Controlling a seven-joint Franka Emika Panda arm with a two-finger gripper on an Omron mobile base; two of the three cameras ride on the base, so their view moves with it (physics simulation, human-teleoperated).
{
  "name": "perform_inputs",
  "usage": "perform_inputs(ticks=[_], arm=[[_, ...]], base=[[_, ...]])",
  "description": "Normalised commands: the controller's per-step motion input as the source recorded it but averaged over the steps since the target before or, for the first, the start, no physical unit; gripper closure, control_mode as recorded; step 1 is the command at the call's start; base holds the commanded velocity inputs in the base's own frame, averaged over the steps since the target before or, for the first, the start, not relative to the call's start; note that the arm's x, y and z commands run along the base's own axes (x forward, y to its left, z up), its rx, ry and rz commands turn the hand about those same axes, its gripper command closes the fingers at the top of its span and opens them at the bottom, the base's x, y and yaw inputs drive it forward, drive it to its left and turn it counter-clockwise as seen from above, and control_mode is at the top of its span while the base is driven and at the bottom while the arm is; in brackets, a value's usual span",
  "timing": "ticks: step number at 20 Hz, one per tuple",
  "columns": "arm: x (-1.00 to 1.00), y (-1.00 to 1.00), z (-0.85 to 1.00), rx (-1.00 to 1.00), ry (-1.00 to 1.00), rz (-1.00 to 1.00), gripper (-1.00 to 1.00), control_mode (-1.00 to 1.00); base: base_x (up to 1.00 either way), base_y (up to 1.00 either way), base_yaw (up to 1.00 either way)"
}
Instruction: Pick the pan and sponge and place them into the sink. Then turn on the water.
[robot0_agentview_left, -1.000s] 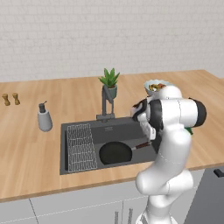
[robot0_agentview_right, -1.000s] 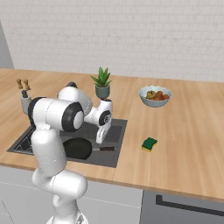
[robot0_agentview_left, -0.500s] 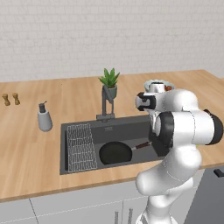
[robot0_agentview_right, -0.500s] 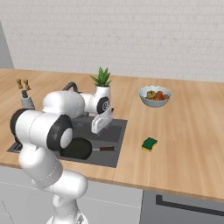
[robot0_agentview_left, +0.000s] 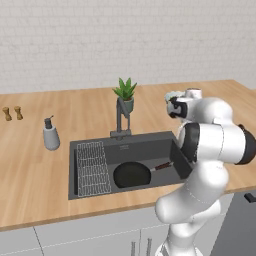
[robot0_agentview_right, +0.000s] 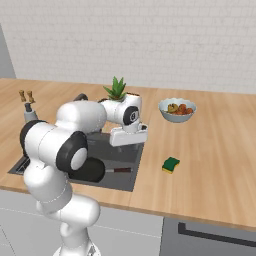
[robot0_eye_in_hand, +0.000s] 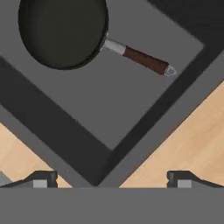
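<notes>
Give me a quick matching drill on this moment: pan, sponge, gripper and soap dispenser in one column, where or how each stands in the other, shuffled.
Things:
1. pan
2. sponge
3. gripper
4. soap dispenser

Places or states:
A. on the counter, on the side of the sink away from the wire rack
B. open, holding nothing, above a corner of the sink
C. lying in the sink basin
D. on the counter, beyond the rack end of the sink

Pairs: 1-C, 2-A, 3-B, 4-D
</notes>
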Motion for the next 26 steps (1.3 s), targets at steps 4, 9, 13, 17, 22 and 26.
perform_inputs(ticks=[4, 9, 13, 17, 22, 26], arm=[[0.00, -0.36, -0.03, -0.09, 0.01, -0.76, -1.00, -1.00], [0.22, -0.06, -0.14, -0.24, 0.00, -0.39, -1.00, -1.00], [0.15, -0.07, -0.18, -0.19, -0.03, -0.20, -1.00, -1.00], [0.01, -0.54, -0.10, -0.17, -0.02, -0.54, -1.00, -1.00], [0.00, -0.66, -0.02, -0.11, 0.00, -0.63, -1.00, -1.00], [0.00, -0.55, 0.00, -0.01, 0.00, -0.42, -1.00, -1.00]], base=[[0.00, 0.00, 0.00], [0.00, 0.00, 0.00], [0.00, 0.00, 0.00], [0.00, 0.00, 0.00], [0.00, 0.00, 0.00], [0.00, 0.00, 0.00]])
